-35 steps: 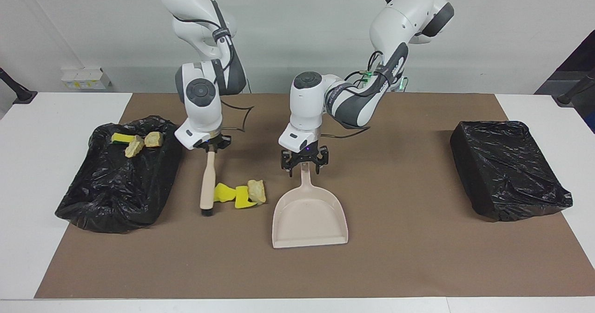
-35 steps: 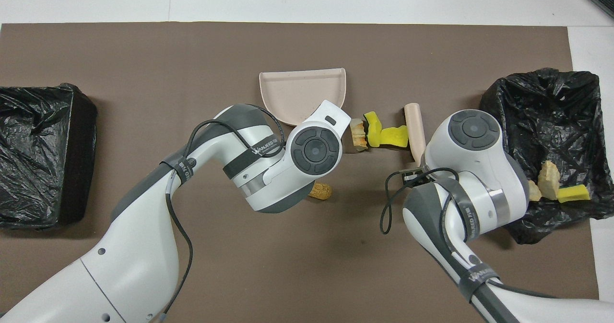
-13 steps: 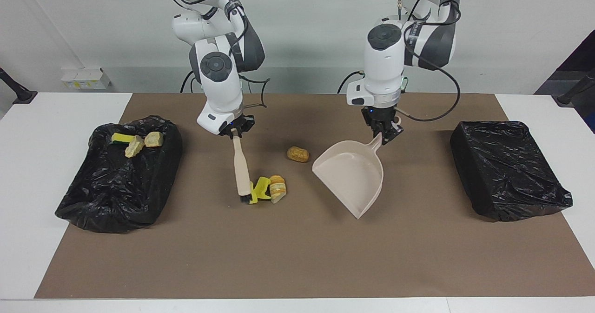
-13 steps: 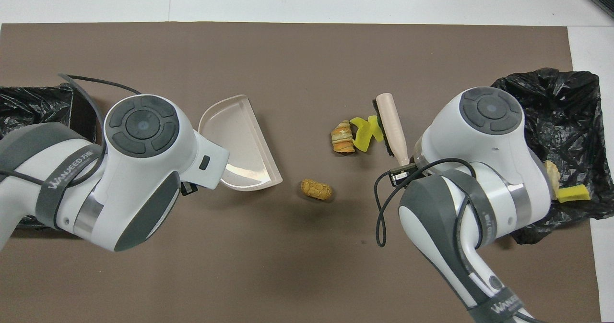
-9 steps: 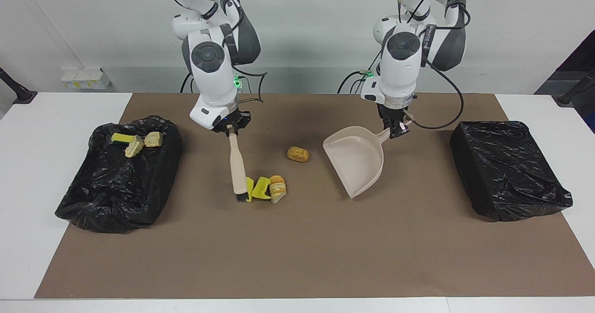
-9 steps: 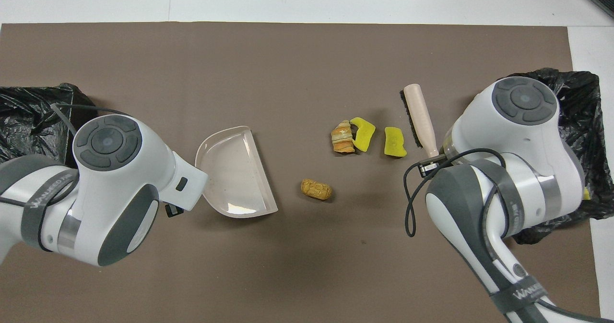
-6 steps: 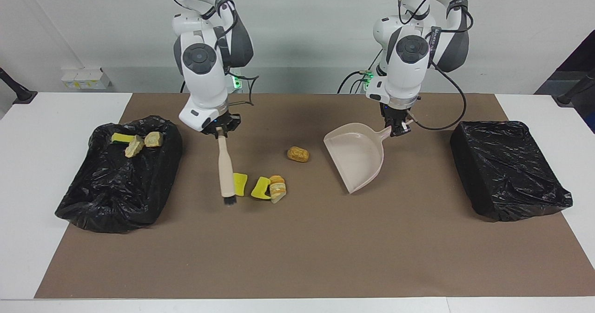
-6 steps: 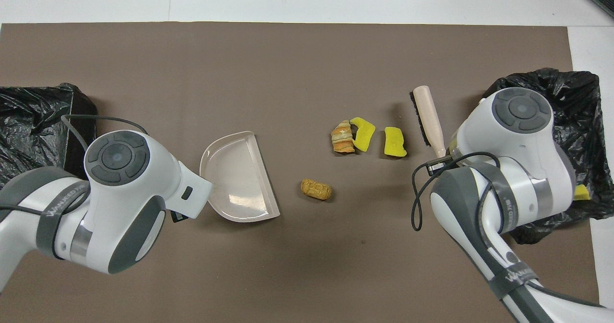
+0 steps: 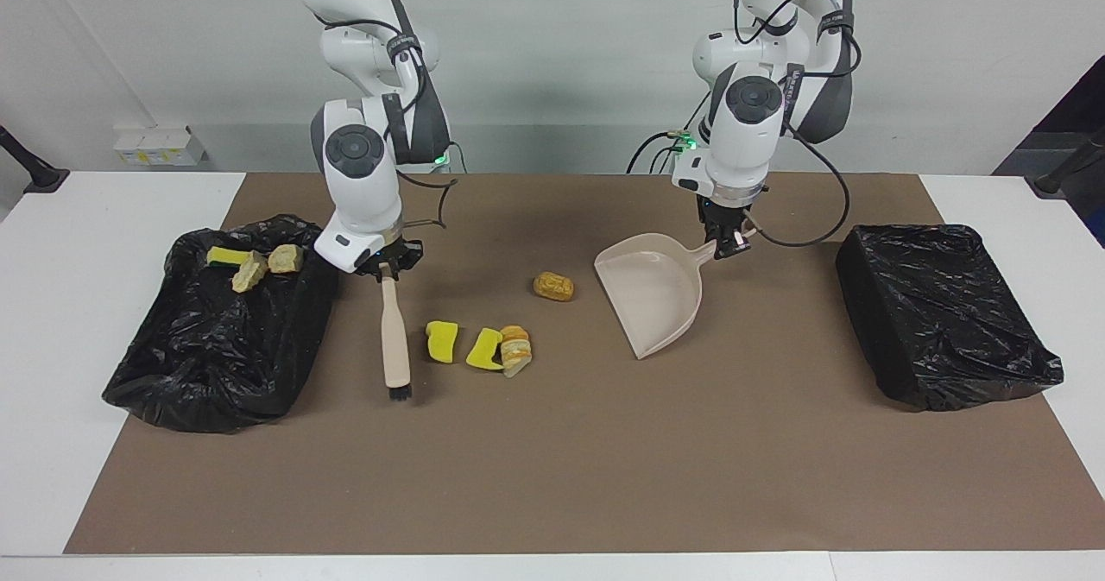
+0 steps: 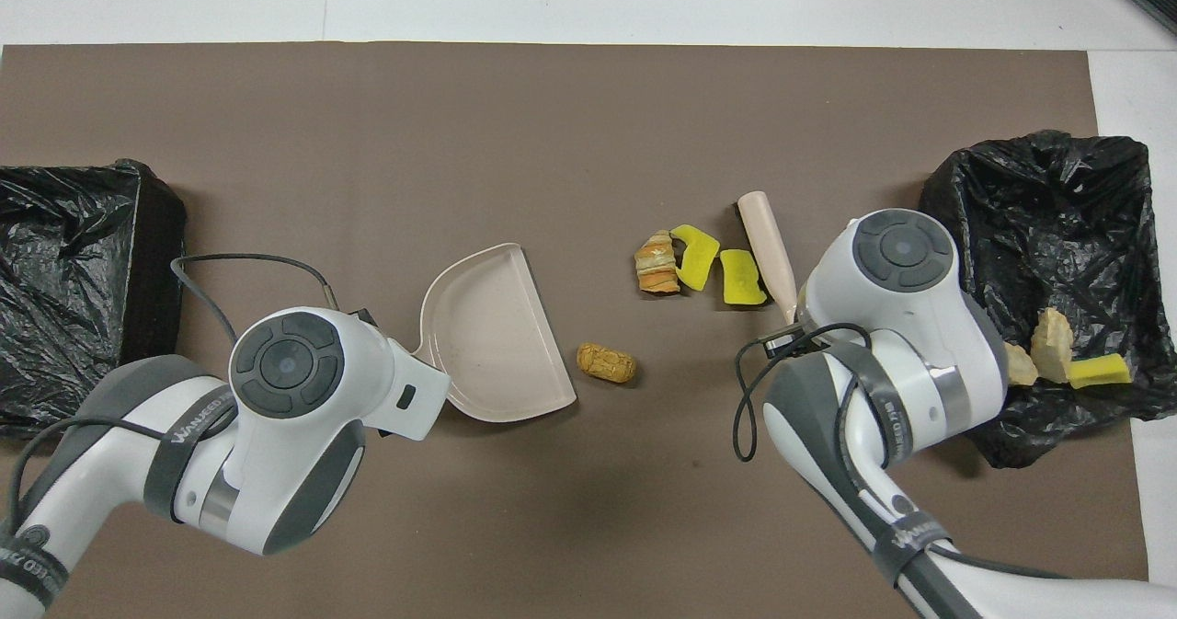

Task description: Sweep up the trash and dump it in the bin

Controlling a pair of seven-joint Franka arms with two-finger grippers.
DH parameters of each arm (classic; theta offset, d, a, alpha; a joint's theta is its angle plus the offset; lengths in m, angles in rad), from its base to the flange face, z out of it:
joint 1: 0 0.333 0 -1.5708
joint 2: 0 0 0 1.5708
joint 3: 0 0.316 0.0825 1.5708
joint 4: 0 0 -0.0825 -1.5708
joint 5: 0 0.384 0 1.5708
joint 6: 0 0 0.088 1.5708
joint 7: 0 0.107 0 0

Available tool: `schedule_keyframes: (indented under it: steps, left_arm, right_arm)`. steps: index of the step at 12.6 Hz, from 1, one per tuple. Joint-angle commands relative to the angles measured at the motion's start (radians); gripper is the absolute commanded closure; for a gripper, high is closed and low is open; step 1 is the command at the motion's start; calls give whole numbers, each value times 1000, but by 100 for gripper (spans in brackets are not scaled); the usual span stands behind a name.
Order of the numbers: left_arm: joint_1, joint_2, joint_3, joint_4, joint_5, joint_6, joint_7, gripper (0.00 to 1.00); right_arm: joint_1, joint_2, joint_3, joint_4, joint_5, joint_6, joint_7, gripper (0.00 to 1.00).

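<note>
Trash is in two places on my screens. From the facing view I see four loose pieces on the brown mat (image 9: 552,477): a yellow sponge scrap (image 9: 442,341), a second yellow scrap (image 9: 484,349) touching a layered bread chunk (image 9: 516,350), and a round bread lump (image 9: 553,286) nearer to the robots. Three more pieces (image 9: 250,266) lie in the open black bin (image 9: 216,339) at the right arm's end. A second black bin (image 9: 941,313) sits at the left arm's end. My right gripper (image 9: 386,268) is closed on the handle of the brush (image 9: 395,335), whose bristles are at the mat just beside the first scrap. My left gripper (image 9: 723,243) is closed on the handle of the dustpan (image 9: 652,292), which hangs tilted, with its mouth turned to the round lump.

From the overhead view I read "WANJEED" on the band of the left arm (image 10: 198,421); this writing does not show from the facing side. Both wrists hide the grippers here, but the inside of the dustpan (image 10: 492,334) is clearly bare. The round lump (image 10: 606,362) lies just beside its lip.

Compared with a second ago, the brush has pulled back toward the open bin and one scrap has separated from the pile. The dustpan has turned and moved closer to the round lump.
</note>
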Motion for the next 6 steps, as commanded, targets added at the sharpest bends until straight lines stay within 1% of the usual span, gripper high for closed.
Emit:
schedule_keyframes:
  steps: [1, 2, 3, 6]
  left_arm:
    - [-38, -26, 5, -50, -24, 37, -30, 100]
    - [-38, -26, 5, -50, -25, 40, -30, 100]
    - [-38, -25, 5, -50, -26, 42, -33, 100]
    - [-38, -13, 5, -49, -32, 45, -61, 100]
  right_arm:
    - [44, 29, 7, 20, 42, 27, 9, 100]
    - [90, 46, 7, 33, 49, 27, 10, 100]
    - [103, 54, 7, 33, 56, 30, 10, 100]
    - [190, 42, 9, 28, 141, 30, -9, 100]
